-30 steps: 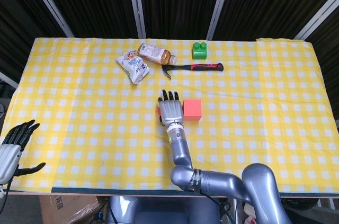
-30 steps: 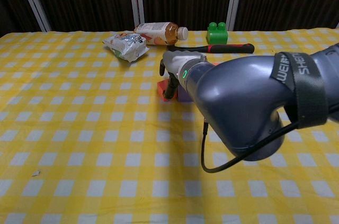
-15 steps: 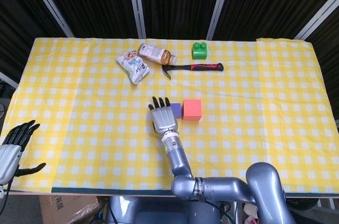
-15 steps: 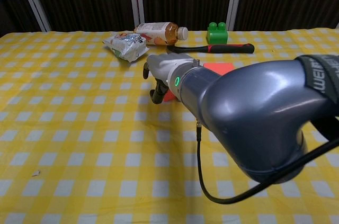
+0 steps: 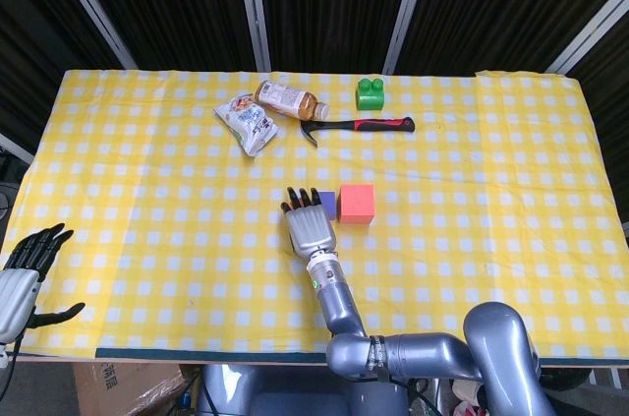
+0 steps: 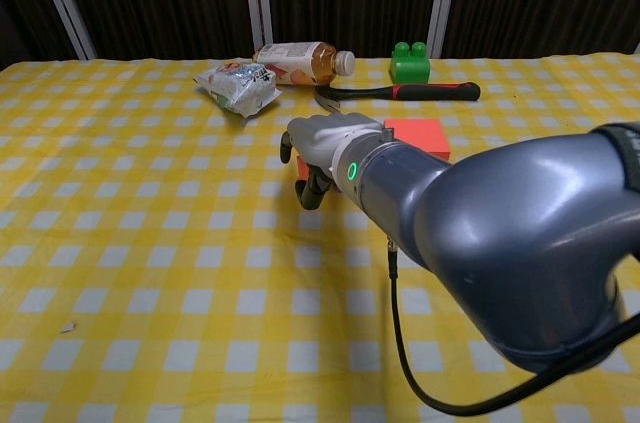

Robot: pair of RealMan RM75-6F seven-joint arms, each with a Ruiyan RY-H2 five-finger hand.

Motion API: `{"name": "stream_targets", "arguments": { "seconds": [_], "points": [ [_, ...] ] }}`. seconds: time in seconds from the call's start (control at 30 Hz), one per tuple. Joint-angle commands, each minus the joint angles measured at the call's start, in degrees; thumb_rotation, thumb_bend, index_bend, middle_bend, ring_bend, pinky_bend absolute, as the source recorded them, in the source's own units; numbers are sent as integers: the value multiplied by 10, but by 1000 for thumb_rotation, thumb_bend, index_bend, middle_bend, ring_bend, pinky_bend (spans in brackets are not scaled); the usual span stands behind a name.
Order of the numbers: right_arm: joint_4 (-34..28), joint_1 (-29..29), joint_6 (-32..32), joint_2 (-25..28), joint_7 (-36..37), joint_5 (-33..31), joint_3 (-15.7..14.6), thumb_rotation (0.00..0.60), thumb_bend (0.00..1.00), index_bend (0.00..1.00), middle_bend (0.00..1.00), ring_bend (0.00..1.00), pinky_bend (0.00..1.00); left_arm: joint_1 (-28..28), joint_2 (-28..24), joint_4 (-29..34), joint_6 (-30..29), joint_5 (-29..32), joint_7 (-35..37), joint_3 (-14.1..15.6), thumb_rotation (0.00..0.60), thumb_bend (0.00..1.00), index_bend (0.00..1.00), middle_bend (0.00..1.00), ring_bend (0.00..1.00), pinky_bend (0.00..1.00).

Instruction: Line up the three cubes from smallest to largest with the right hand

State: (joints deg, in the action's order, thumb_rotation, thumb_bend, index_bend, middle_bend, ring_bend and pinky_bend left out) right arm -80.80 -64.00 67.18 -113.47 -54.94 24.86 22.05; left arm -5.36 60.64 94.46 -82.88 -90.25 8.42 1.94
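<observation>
Cubes sit mid-counter: the large red cube (image 5: pixel 357 204) with a blue cube (image 5: pixel 325 203) touching its left side. The right hand (image 5: pixel 309 224) hovers palm-down beside them, fingers curled over a small red cube (image 6: pixel 302 167); whether it grips is unclear. The left hand (image 5: pixel 22 273) idles open off the counter's corner.

Robot lab: checkered test table (image 5: pixel 147 190) before dark slatted wall panels (image 5: pixel 324 3).

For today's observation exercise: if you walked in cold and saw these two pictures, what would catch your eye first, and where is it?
The big grey right arm fills the chest view's lower right, its right hand at mid-table. Just right of the hand sits the large red cube, with a blue cube peeking between them. Along the far edge lie a green block, a hammer, a bottle and a snack bag.
</observation>
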Motion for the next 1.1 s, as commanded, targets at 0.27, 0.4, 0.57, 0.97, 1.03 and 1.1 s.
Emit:
{"name": "stream_targets", "arguments": {
  "seconds": [0.27,0.4,0.57,0.97,1.03,1.1],
  "points": [
    [11,0,-5,-5,-1,7,-8,600,668,250,0,0,0,0,0,-1,-1,-1,1,0,600,49,0,0,0,38],
    [16,-2,-5,-6,-6,16,-15,600,668,259,0,0,0,0,-1,0,0,-1,3,0,600,49,0,0,0,38],
    [25,-2,-1,-8,-12,31,-26,600,668,259,0,0,0,0,-1,1,1,-2,3,1,600,51,0,0,0,38],
    [36,2,7,-11,-27,55,-38,600,668,279,0,0,0,1,-2,1,0,-1,3,1,600,54,0,0,0,38],
    [36,4,7,-11,-31,51,-37,600,668,279,0,0,0,1,-2,1,0,-1,3,1,600,53,0,0,0,38],
    [38,4,7,-10,-36,50,-36,600,668,279,0,0,0,1,-3,1,0,-2,3,1,600,53,0,0,0,38]
  ]
}}
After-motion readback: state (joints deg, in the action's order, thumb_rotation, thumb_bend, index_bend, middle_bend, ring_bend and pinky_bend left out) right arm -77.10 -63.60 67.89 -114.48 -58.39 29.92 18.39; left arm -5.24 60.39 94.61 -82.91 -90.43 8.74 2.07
